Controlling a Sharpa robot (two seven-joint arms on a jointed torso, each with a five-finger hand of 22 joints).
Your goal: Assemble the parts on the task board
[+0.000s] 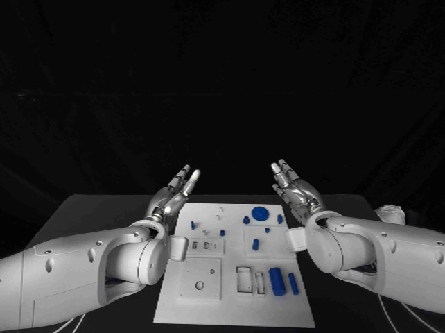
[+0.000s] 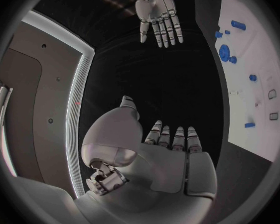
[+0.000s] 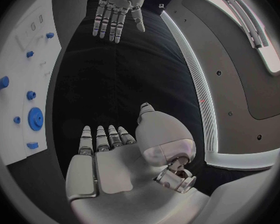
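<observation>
The white board (image 1: 197, 305) lies mid-table with blue parts (image 1: 276, 280) toward its 4 o'clock. Left hand (image 1: 175, 191) at 10 o'clock and right hand (image 1: 294, 186) at 2 o'clock hover, fingers straight, empty. Wrist views show their bare palms.

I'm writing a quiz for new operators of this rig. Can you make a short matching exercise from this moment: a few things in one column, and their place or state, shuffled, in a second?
Things:
1. left robot hand
2. right robot hand
3. task board
4. large blue disc

Places or states:
A. white plate lying flat mid-table
B. open, raised beyond the board's far right corner
C. lies near the board's far edge
D. open, raised beyond the board's far left corner

Pairs: 1-D, 2-B, 3-A, 4-C
</observation>
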